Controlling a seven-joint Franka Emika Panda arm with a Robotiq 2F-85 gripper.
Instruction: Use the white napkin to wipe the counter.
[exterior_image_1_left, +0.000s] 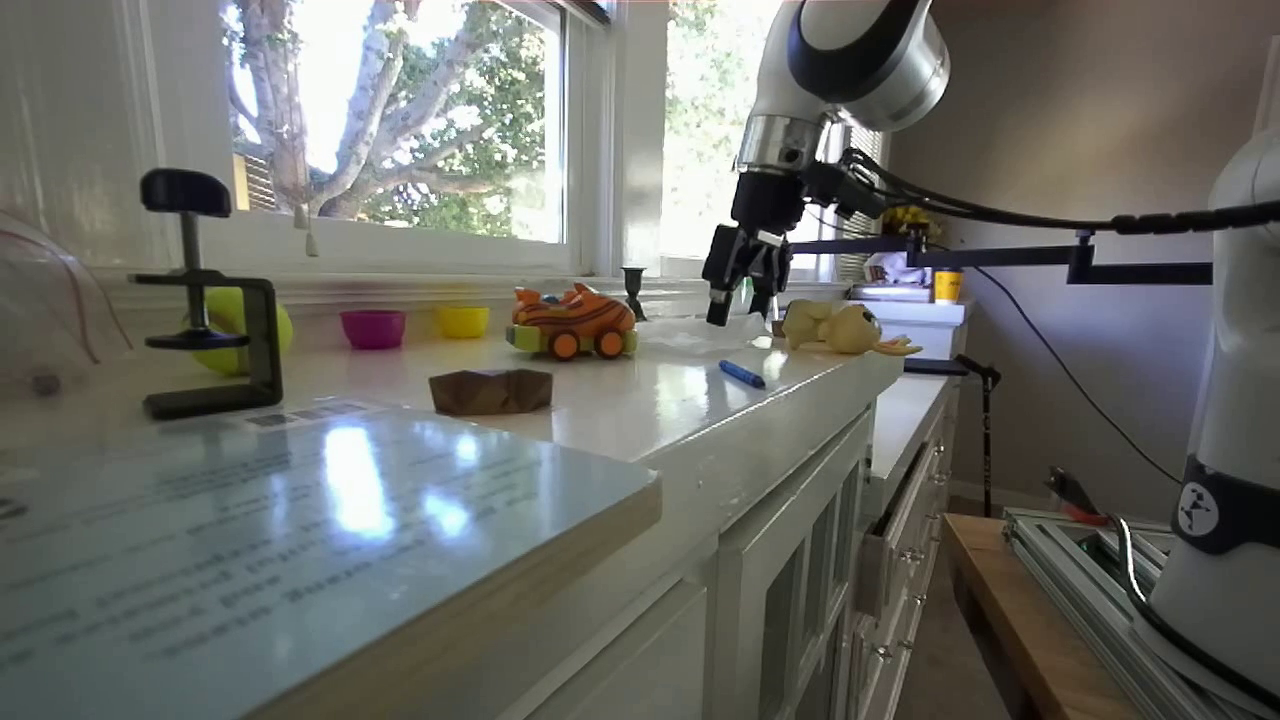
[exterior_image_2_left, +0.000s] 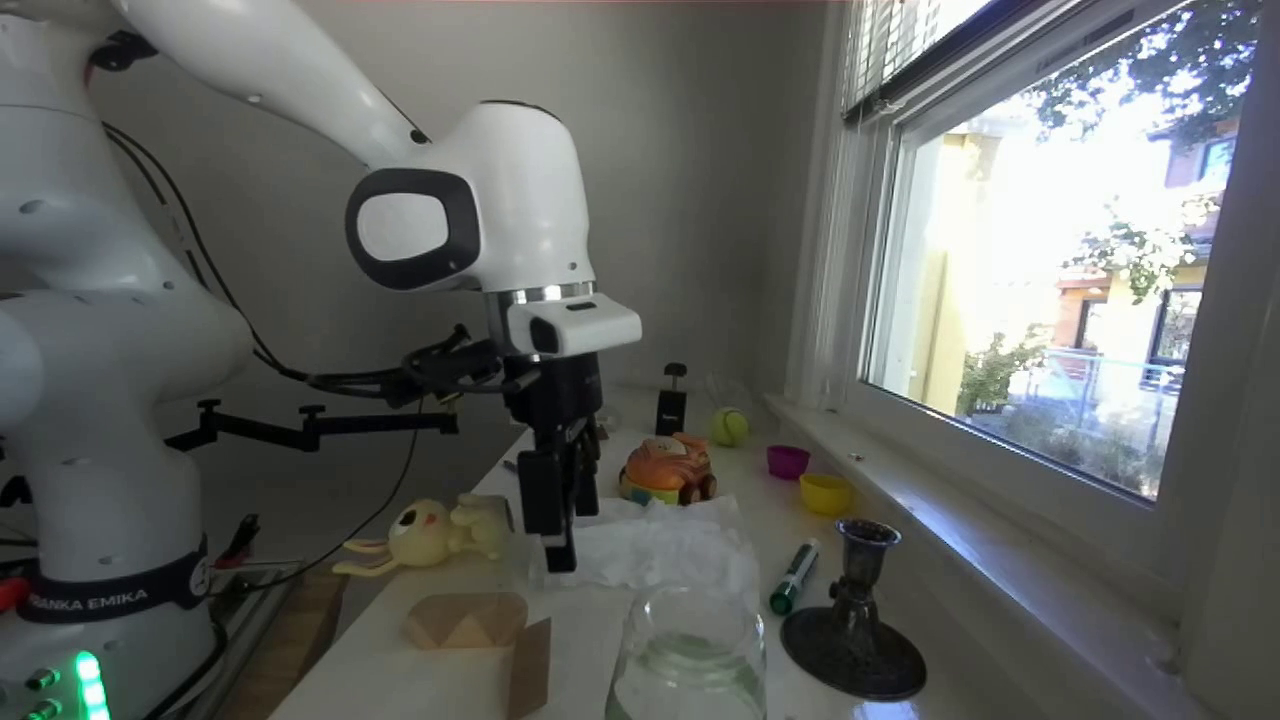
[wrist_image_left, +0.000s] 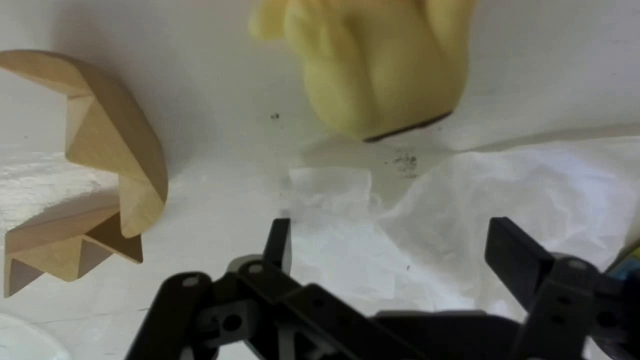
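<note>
Gripper (wrist_image_left: 392, 243) above counter (exterior_image_1_left: 640, 405) beside window (exterior_image_2_left: 1050, 270)

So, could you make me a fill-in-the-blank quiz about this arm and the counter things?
The tool isn't shut but ____.
The napkin is coloured ____.
Next to the pink cup stands a cup coloured ____.
The toy car is mainly coloured ____.
Missing words: open; white; yellow; orange.
</note>
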